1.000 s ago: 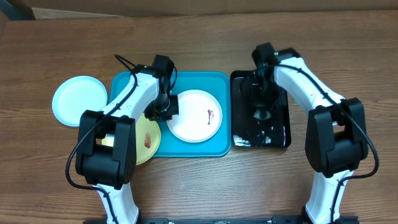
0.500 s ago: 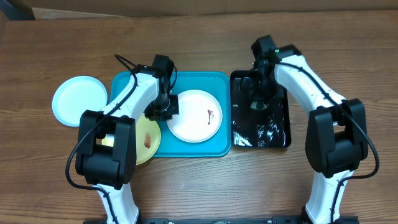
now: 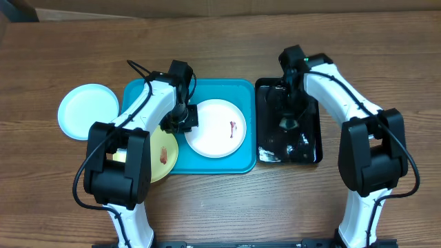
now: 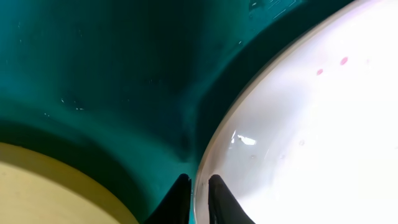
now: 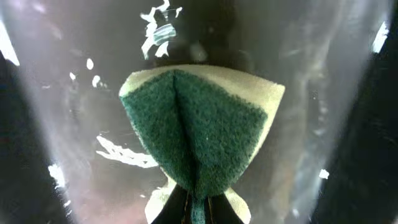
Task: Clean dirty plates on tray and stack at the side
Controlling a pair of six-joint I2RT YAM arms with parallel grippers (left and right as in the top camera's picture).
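Observation:
The white plate [image 3: 215,129] with a reddish smear lies on the turquoise tray [image 3: 207,93]. My left gripper [image 3: 180,122] is shut on the white plate's left rim [image 4: 214,155], one finger on each side. The yellow-green plate [image 3: 164,157] with a smear lies over the tray's left front edge, partly under my left arm; it also shows in the left wrist view [image 4: 43,186]. The light blue plate [image 3: 87,110] lies on the table left of the tray. My right gripper [image 3: 288,122] is shut on the green sponge [image 5: 199,134] over the black tray [image 3: 306,148].
The glossy black tray holds water or suds that glint. It stands right against the turquoise tray's right side. Bare wooden table lies in front of both trays and at the far right.
My right gripper moved the sponge back and forth within the black tray, up then down again. The left arm and the plates have not moved.

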